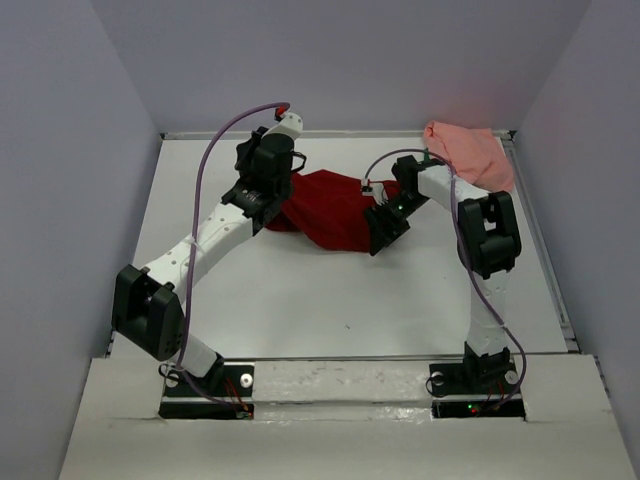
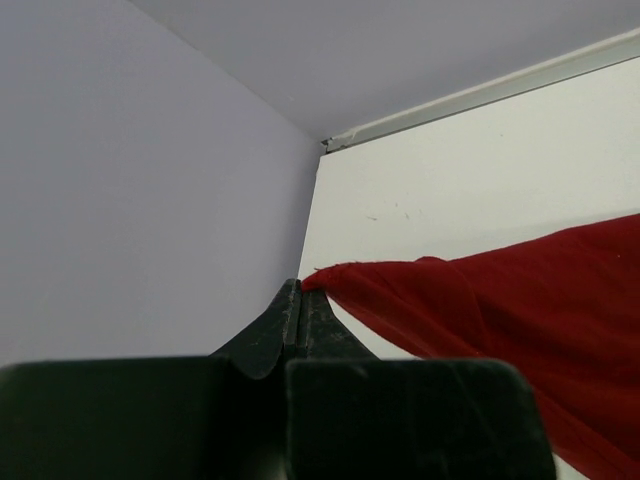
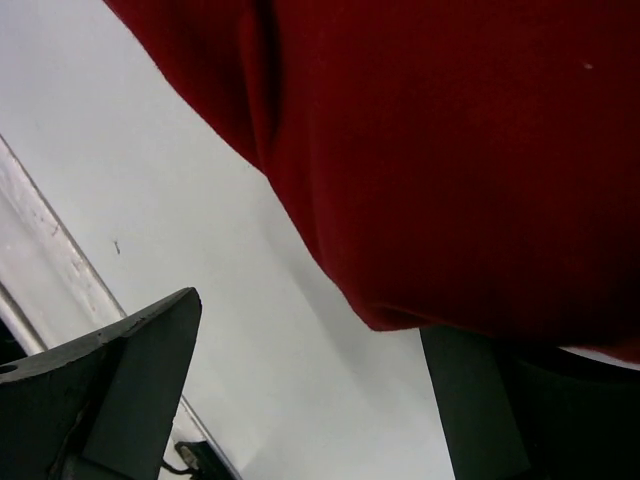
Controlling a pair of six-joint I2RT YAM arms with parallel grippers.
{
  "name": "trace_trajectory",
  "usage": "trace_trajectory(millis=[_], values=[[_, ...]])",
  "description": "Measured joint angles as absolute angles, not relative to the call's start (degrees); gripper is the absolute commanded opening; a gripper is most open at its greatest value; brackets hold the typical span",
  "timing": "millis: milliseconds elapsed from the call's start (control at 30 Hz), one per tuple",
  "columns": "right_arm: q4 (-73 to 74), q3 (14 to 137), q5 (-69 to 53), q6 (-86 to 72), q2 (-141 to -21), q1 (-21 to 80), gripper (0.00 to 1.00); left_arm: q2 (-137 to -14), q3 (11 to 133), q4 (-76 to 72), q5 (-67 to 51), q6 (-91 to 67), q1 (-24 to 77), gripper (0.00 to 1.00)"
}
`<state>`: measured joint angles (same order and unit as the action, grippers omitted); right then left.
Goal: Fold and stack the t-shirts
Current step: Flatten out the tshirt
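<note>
The dark red t-shirt (image 1: 335,210) stretches between my two grippers, its left end held up off the white table. My left gripper (image 1: 268,210) is shut on the shirt's left edge; in the left wrist view the closed fingertips (image 2: 297,290) pinch a corner of the red cloth (image 2: 520,300), which stretches away to the right. My right gripper (image 1: 385,230) is at the shirt's right end and is open. In the right wrist view (image 3: 310,400) the red cloth (image 3: 450,150) hangs over the right finger (image 3: 480,410), and its edge reaches in between the jaws. The salmon pink t-shirt (image 1: 470,155) lies crumpled in the back right corner. I cannot make out any green fabric for certain.
Grey walls close in the table on the left, back and right. A metal rim (image 1: 350,133) runs along the back edge, and the back left corner (image 2: 325,143) shows in the left wrist view. The arm bases (image 1: 340,385) stand at the near edge.
</note>
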<state>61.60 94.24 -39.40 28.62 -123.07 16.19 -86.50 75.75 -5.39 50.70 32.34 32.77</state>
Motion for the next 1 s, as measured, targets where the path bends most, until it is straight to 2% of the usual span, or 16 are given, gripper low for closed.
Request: trace_trajectory(millis=[133, 233, 367, 400, 533, 567, 1000], values=[[61.0, 98.0, -38.2, 28.6, -124.2, 16.2, 0.93, -86.5, 75.2, -5.3, 50.4, 32.3, 32.6, 0.0], [60.9, 99.3, -36.9, 28.5, -124.2, 16.2, 0.83, -86.5, 75.2, -5.4, 50.3, 32.3, 32.6, 0.0], [60.6, 99.6, -35.6, 28.2, -124.2, 16.2, 0.47, -86.5, 75.2, -5.4, 50.1, 32.3, 32.5, 0.0], [60.6, 99.6, -35.3, 28.2, -124.2, 16.2, 0.3, -86.5, 75.2, -5.4, 50.0, 32.3, 32.5, 0.0], [60.6, 99.6, -34.3, 28.1, -124.2, 16.2, 0.09, -86.5, 75.2, -5.4, 49.8, 32.3, 32.5, 0.0], [60.6, 99.6, -34.2, 28.1, -124.2, 16.2, 0.01, -86.5, 75.2, -5.4, 49.7, 32.3, 32.5, 0.0], [60.5, 99.6, -31.2, 27.9, -123.7, 16.2, 0.0, -86.2, 75.0, -5.3, 49.5, 32.1, 32.2, 0.0]])
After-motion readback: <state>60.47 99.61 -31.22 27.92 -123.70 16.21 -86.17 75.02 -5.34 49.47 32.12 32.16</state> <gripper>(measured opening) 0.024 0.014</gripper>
